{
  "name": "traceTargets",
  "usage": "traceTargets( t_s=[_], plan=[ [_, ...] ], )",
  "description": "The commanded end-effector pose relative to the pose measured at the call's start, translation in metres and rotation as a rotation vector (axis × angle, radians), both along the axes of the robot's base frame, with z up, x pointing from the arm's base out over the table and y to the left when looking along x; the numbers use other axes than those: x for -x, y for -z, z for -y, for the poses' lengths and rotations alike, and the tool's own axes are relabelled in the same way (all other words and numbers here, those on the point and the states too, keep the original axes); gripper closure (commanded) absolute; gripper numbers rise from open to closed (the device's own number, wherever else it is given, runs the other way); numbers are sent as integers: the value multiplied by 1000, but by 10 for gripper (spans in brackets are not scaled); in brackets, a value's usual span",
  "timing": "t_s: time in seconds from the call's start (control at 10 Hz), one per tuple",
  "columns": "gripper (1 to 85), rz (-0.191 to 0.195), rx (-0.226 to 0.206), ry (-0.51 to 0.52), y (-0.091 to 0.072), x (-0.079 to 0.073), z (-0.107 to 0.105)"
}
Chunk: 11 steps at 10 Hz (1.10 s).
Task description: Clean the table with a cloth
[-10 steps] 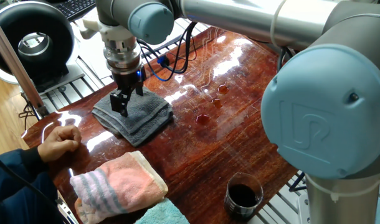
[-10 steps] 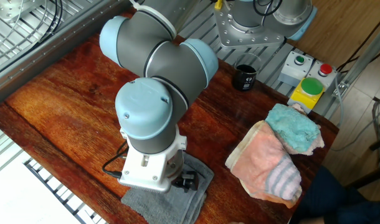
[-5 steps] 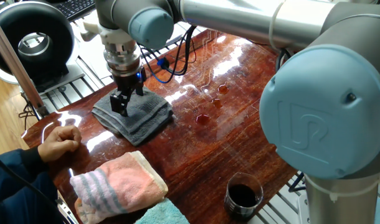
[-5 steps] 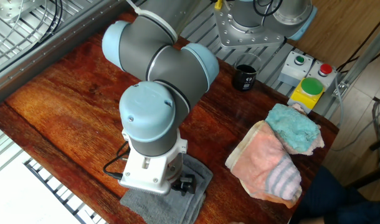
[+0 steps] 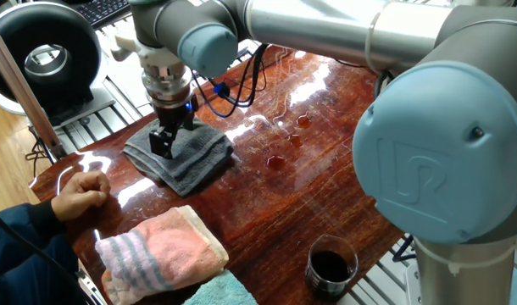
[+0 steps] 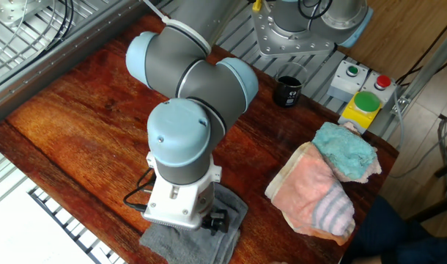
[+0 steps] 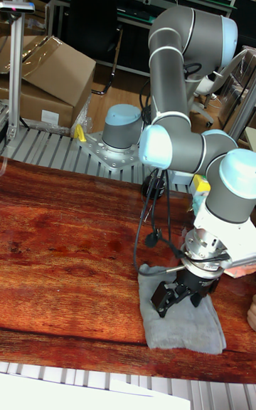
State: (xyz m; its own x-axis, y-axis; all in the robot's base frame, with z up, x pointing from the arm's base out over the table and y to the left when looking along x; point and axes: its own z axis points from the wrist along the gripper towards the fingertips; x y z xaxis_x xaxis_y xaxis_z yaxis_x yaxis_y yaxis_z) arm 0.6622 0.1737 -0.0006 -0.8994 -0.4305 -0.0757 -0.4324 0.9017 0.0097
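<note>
Grey cloth (image 5: 184, 158) on table (image 5: 326, 161), gripper (image 5: 163, 144) pressing it

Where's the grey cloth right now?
In one fixed view the grey cloth lies on the table near its left edge, under the gripper, beyond the pink towel.

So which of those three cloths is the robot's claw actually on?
The dark grey cloth, lying alone under the gripper. The pink striped towel and the teal cloth sit together at the table's end, untouched.

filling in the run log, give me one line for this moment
phase: lowering to grasp cloth | gripper: pressing down on cloth, jaw state unclear | table: spill drops unwiped
</note>
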Motion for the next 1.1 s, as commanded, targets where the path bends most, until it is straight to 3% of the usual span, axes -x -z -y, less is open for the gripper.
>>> traceTargets(
  t_s=[0.0, 0.1, 0.3, 0.4, 0.5, 0.6, 1.0],
  plan=[
    [23, 57, -8, -20, 5, -11, 6],
    [127, 75, 13, -5, 4, -15, 12],
    [477, 88, 34, 40, 0, -18, 18],
    [567, 94, 42, 52, -2, -20, 20],
    [763, 98, 65, 87, -3, -21, 27],
    [847, 99, 68, 88, -4, -21, 27],
    [847, 130, 78, 43, -5, -26, 33]
  ],
)
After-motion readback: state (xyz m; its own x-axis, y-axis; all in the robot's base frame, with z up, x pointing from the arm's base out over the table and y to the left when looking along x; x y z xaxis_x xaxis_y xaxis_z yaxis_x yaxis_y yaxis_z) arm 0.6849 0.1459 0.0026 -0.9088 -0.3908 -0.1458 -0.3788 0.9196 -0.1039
